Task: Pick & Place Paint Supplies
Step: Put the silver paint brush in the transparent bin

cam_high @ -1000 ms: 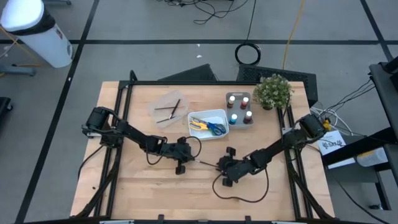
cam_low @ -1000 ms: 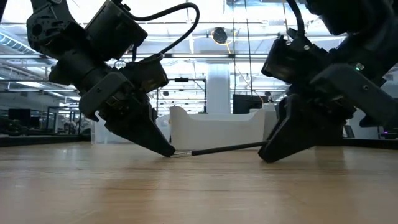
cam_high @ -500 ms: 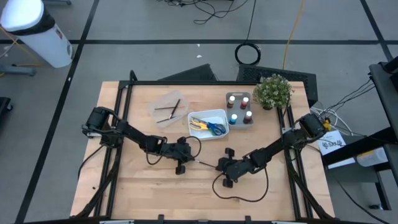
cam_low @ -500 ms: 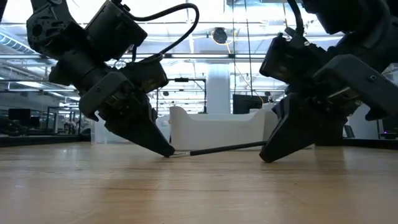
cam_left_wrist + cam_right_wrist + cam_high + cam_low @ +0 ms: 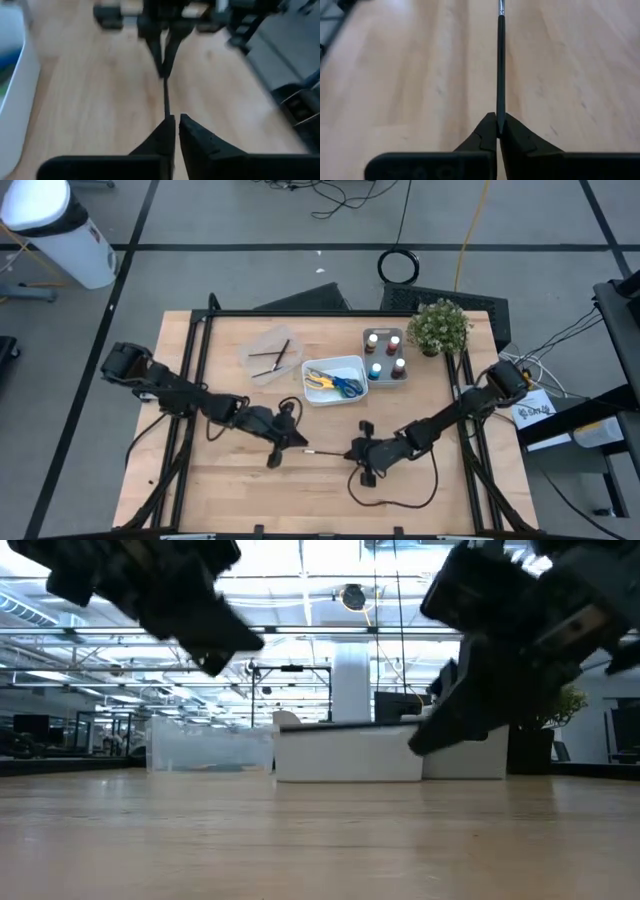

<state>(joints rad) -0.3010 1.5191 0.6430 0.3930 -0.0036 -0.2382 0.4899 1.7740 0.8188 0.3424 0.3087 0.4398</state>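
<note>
In the high view, the right gripper (image 5: pixel 352 452) sat near the table's centre, slightly toward six o'clock, pinching one end of a thin dark brush (image 5: pixel 328 451) whose free, paler tip pointed toward nine o'clock; the left gripper (image 5: pixel 297 442) stood just off that tip, apart from it. At about eleven o'clock from the brush lay the clear tray (image 5: pixel 262 357) with two more brushes, at twelve the white tray (image 5: pixel 352 366) of scissors (image 5: pixel 335 385), and at one o'clock the paint pots (image 5: pixel 385 355) beside the potted plant (image 5: pixel 438 326). In the low view, both arms hung above the wood, and the brush could not be made out there. In the left wrist view, the left arm's fingers (image 5: pixel 161 135) were drawn almost together with nothing between them, the brush (image 5: pixel 165 98) running away from their tips to the other gripper. In the right wrist view, the right arm's fingers (image 5: pixel 487 131) were clamped on the brush (image 5: pixel 501 55), which stood clear of the table. The step in hand looked like carrying a single brush after passing it between arms; the next move would call for the left gripper to close on the brush again, keeping the thin handle from twisting in the grip.
</note>
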